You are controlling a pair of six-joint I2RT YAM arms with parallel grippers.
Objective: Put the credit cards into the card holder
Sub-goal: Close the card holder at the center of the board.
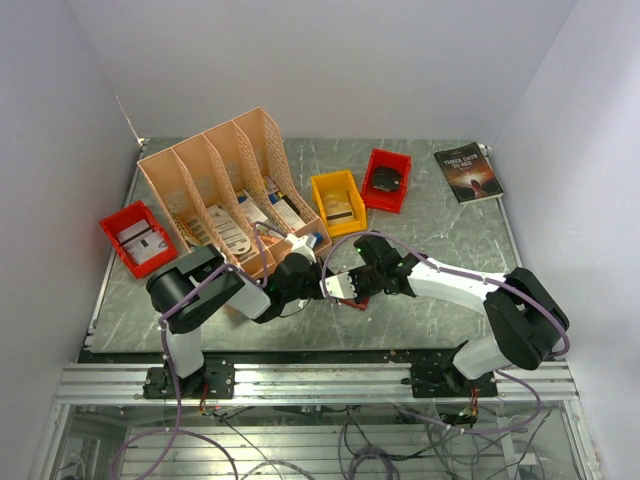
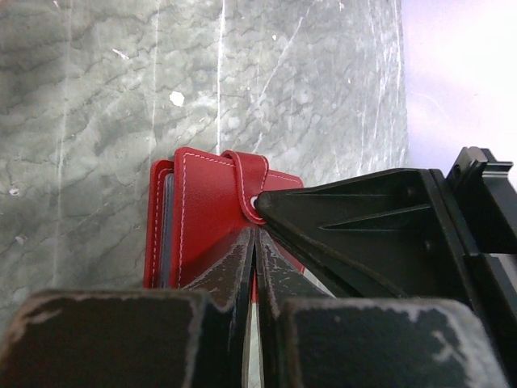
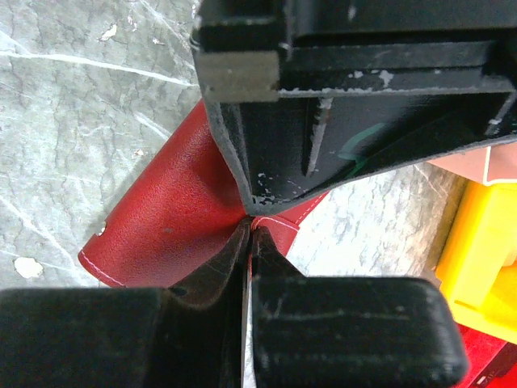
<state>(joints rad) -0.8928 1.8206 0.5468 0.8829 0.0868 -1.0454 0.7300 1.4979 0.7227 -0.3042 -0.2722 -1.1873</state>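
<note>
My left gripper (image 2: 253, 236) and right gripper (image 3: 249, 228), both squeezed together, meet from opposite sides on the card holder (image 2: 206, 202) directly beneath their tips.

Card holder (image 2: 206, 202): red leather-look, matt w/ fine grain, white stitching, small shiny metal stud (image 3: 101, 230). Table (image 2: 97, 97) grey marble-look, smooth, slight sheen, pale veins & scratches. Left gripper (image 2: 254, 234) fingers (image 2: 216, 279) black plastic, matt, edges scuffed pale.
</note>
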